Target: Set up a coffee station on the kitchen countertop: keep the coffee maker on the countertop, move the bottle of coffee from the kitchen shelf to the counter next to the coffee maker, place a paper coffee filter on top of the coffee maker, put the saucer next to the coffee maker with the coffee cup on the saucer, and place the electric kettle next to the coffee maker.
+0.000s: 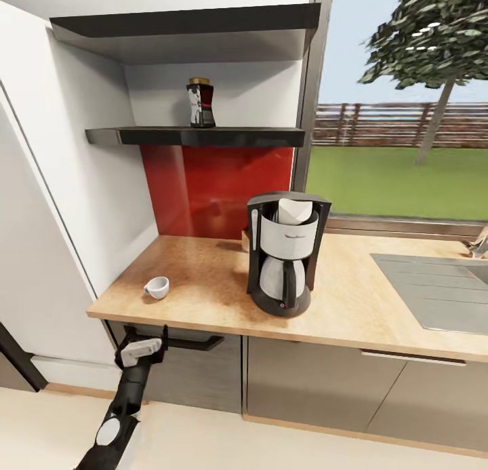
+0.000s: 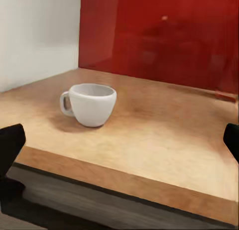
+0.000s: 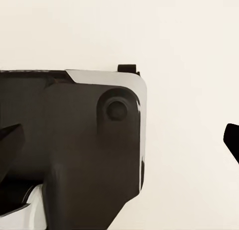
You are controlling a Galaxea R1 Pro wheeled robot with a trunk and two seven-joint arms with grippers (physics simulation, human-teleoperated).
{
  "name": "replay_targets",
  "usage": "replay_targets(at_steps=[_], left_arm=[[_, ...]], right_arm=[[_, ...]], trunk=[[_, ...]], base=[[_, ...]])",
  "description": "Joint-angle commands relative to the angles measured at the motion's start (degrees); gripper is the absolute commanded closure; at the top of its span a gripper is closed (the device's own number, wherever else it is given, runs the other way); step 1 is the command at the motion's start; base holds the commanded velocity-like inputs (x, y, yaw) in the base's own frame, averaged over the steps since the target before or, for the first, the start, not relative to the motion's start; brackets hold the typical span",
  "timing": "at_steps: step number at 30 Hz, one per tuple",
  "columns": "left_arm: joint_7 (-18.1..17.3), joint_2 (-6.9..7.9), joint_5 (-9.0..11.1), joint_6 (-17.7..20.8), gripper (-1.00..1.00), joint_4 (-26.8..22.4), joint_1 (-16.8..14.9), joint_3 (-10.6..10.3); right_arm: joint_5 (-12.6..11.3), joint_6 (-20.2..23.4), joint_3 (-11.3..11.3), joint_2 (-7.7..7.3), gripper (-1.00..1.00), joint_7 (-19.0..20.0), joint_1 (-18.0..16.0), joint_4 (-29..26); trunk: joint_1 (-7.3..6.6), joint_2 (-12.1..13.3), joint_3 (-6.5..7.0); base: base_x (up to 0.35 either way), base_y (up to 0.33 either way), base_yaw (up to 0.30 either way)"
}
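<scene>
White coffee cup (image 1: 156, 287) upright on the countertop (image 1: 203, 280), well left of the coffee maker (image 1: 285, 253).

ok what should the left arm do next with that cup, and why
Probably raise the left gripper above the countertop edge and ease forward toward the coffee cup. Its fingers look open but sit just below the edge, and the cup stands upright, untouched, handle facing the wall.
</scene>
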Motion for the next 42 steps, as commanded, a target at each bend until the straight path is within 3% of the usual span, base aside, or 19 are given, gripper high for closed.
replay_targets(at_steps=[1, 5, 7, 10, 13, 15, 19, 20, 22, 23, 27, 32, 34, 35, 38, 42], left_arm=[[-0.60, -0.02, 0.82, -0.03, -1.00, -0.99, -0.51, -0.09], [-2.43, -0.18, 2.22, 1.55, -1.00, -5.26, -2.10, -0.13], [-2.74, -0.22, 2.49, 4.82, -1.00, -8.00, -3.23, -0.13], [-2.90, -0.88, 2.64, 9.98, -1.00, -10.40, -7.32, -0.19], [-2.99, -3.04, 2.45, 13.82, -1.00, -10.96, -13.14, -0.39], [-2.98, -4.23, 2.23, 15.28, -1.00, -11.00, -15.65, -1.29], [-2.25, -5.68, 1.81, 20.36, -1.00, -10.56, -23.01, -6.09], [-1.47, -5.84, 1.80, 23.13, -1.00, -10.05, -26.06, -7.23], [-0.02, -5.94, 1.81, 26.92, -1.00, -9.35, -30.26, -7.93], [1.31, -5.93, 1.86, 30.56, -1.00, -9.00, -34.63, -8.24], [2.01, -5.87, 2.08, 35.62, -1.00, -8.97, -40.25, -8.22], [2.16, -5.77, 2.11, 40.30, -1.00, -8.98, -46.81, -8.06], [2.18, -5.71, 2.07, 40.77, -1.00, -8.92, -48.58, -8.01], [2.95, -5.62, 2.05, 42.94, -1.00, -8.84, -51.24, -7.98], [4.15, -5.57, 2.14, 47.29, -1.00, -8.83, -54.85, -7.98], [4.53, -5.65, 2.17, 49.56, -1.00, -8.80, -59.37, -7.96]], right_arm=[[0.49, 0.06, -0.49, 0.00, -1.00, 0.25, -0.02, -0.02], [0.49, 0.02, -0.49, 0.02, -1.00, 0.25, 0.01, 0.03], [0.49, 0.01, -0.46, 0.02, -1.00, 0.25, 0.01, 0.03], [0.49, -0.15, -0.47, 0.02, -1.00, 0.25, -0.01, 0.04], [0.49, -0.19, -0.47, 0.02, -1.00, 0.25, 0.00, 0.04], [0.49, -0.18, -0.48, -0.01, -1.00, 0.25, 0.00, 0.04], [0.49, -0.17, -0.46, -0.10, -1.00, 0.22, 0.01, 0.16], [0.49, -0.16, -0.43, -0.22, -1.00, 0.19, 0.02, 0.30], [0.49, -0.16, -0.41, -0.45, -1.00, 0.18, 0.06, 0.58], [0.49, -0.16, -0.45, -0.80, -1.00, 0.17, 0.11, 0.75], [0.49, -0.07, -0.48, -1.51, -1.00, -0.80, 0.14, 0.76], [0.49, -0.08, -0.49, -1.93, -1.00, -9.52, 0.76, 0.82], [0.49, -0.04, -0.49, -2.01, -1.00, -10.44, 1.36, 0.83], [0.49, 0.03, -0.44, -1.94, -1.00, -10.90, 1.92, 0.88], [0.54, 0.21, -0.39, -1.57, -1.00, -11.03, 2.23, 0.96], [0.78, 0.27, -0.32, 0.48, -1.00, -11.07, 2.33, 1.00]], trunk=[[0.03, -0.12, -0.13], [0.03, -0.12, -0.13], [0.03, -0.12, -0.13], [0.03, -0.12, -0.13], [0.03, -0.12, -0.13], [0.03, -0.12, -0.13], [0.03, -0.12, -0.13], [0.03, -0.12, -0.13], [0.03, -0.12, -0.13], [0.03, -0.12, -0.13], [0.03, -0.12, -0.13], [0.03, -0.12, -0.13], [0.03, -0.12, -0.13], [0.03, -0.12, -0.13], [0.03, -0.12, -0.13], [0.03, -0.12, -0.13]], base=[[0.000, 0.000, 0.000], [0.000, 0.000, 0.000], [0.000, 0.000, 0.000], [0.000, 0.000, 0.000], [0.000, 0.000, 0.000], [0.000, 0.000, 0.000], [0.000, 0.000, 0.000], [0.000, 0.000, 0.000], [0.000, 0.000, 0.000], [0.000, 0.000, 0.000], [0.000, 0.000, 0.000], [0.000, 0.000, 0.000], [0.000, 0.000, 0.000], [0.000, 0.000, 0.000], [0.000, 0.000, 0.000], [0.000, 0.000, 0.000]])
